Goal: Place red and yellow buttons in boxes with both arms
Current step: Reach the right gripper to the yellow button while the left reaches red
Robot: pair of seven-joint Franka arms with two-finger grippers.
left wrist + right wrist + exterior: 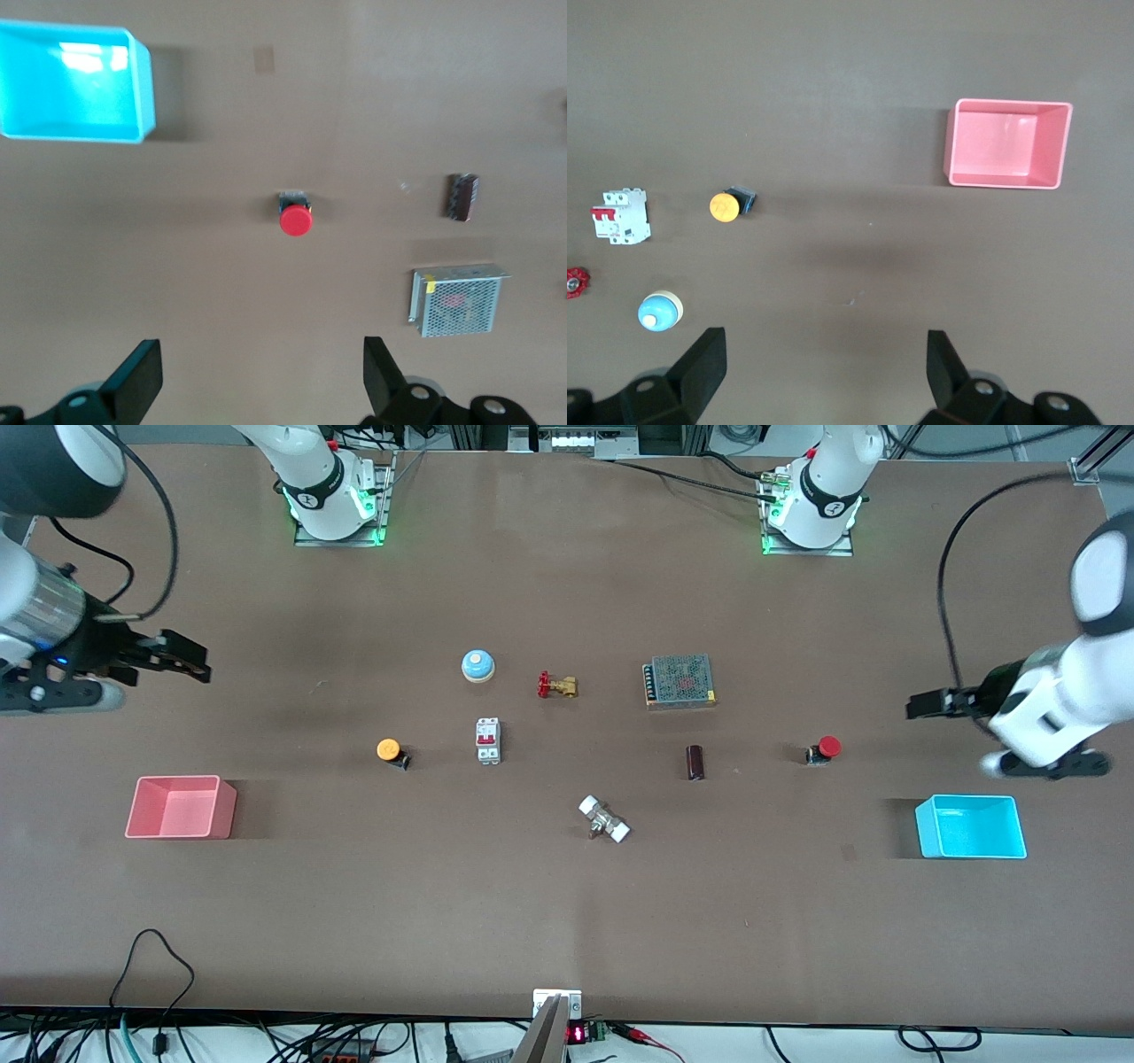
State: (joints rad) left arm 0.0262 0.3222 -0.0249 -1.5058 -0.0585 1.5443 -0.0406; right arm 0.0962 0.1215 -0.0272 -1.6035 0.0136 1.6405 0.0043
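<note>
Both hands wide open and empty, left hand (921, 705) and right hand (197, 662) up over opposite bench ends: each should drop squarely onto its button, red button (825, 749), yellow button (391, 752), clamping the black body.

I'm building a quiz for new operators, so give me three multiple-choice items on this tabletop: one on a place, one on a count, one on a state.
1. Where is the red button?
A. in the cyan box
B. on the table, farther from the front camera than the cyan box
C. in the left claw

2. How many boxes are on the table?
A. one
B. two
C. three

3. How is the right claw?
A. open, holding nothing
B. shut on the yellow button
C. shut on the bell

Key:
1 B: the red button stands on bare table, above the cyan box in the front view.
2 B: only the cyan box and the pink box show.
3 A: its fingers stand wide apart over bare table, and the yellow button sits on the table.
</note>
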